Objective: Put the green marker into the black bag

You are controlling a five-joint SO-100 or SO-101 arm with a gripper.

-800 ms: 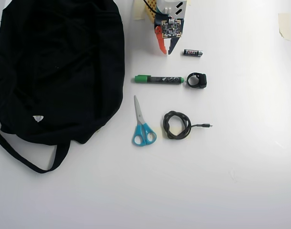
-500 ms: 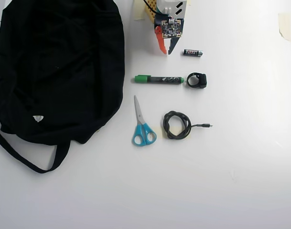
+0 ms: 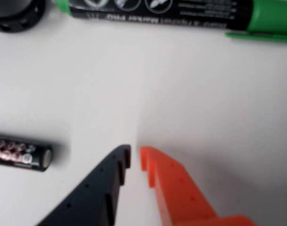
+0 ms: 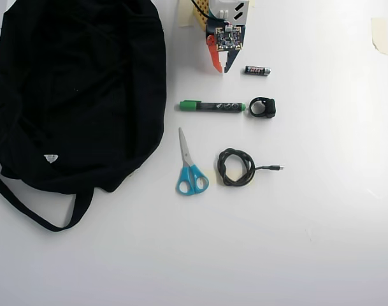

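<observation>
White tabletop (image 4: pixel 321 217) throughout, carrying black bag (image 4: pixel 72 95) along the left side of the overhead view, green marker (image 4: pixel 212 106) lying flat just right of the bag with cap toward it, scissors (image 4: pixel 190 169) and coiled cable (image 4: pixel 237 167) below, black ring (image 4: pixel 262 107) at the marker's small green end, battery (image 4: pixel 257 71) above that. Claw (image 4: pixel 222 68) at the top edge, above the marker and apart from it, nearly clenched on nothing, black and orange tips separated only by a thin gap in the wrist view (image 3: pixel 135 157).

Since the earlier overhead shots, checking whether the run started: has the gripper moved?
No. The gripper sits at the same spot beside the battery, above the green marker.
</observation>
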